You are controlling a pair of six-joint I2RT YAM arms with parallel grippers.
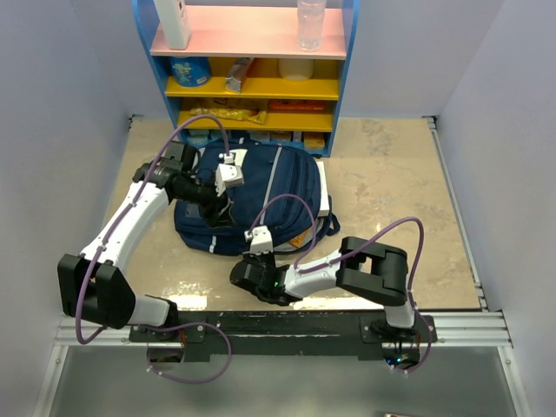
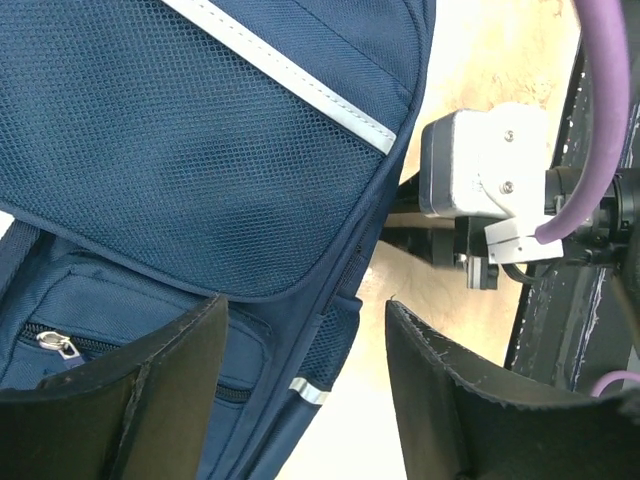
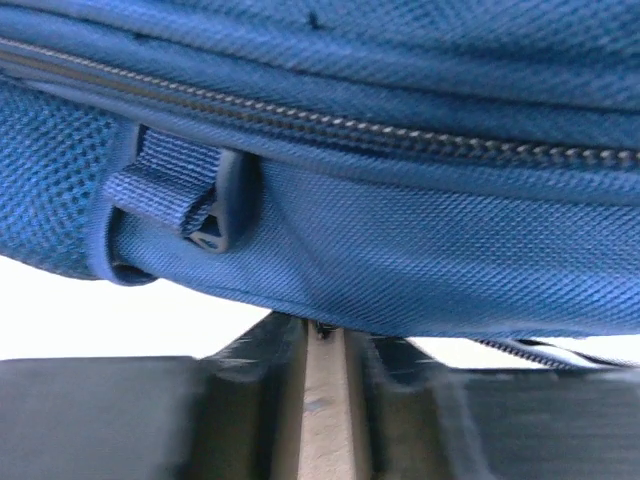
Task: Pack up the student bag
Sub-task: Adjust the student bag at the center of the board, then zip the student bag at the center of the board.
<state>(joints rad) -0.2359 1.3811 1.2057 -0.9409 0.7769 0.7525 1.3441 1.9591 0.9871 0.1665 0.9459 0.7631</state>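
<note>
I see open table to the right of the student bag. The blue shelf blocks the way just behind it.

Readable text, overall: none, nothing legible in any of the three views.
student bag: light stripe and mesh up close, no wording or logo that can be made out.
blue tub: there's a printed picture on its side, but the lettering is far too small to read.
white bottle: plain from here, no print legible.
yellow packets: colourful wrappers, and the print is just a blur.
shelf unit: painted boards, no sign or number showing.
</note>
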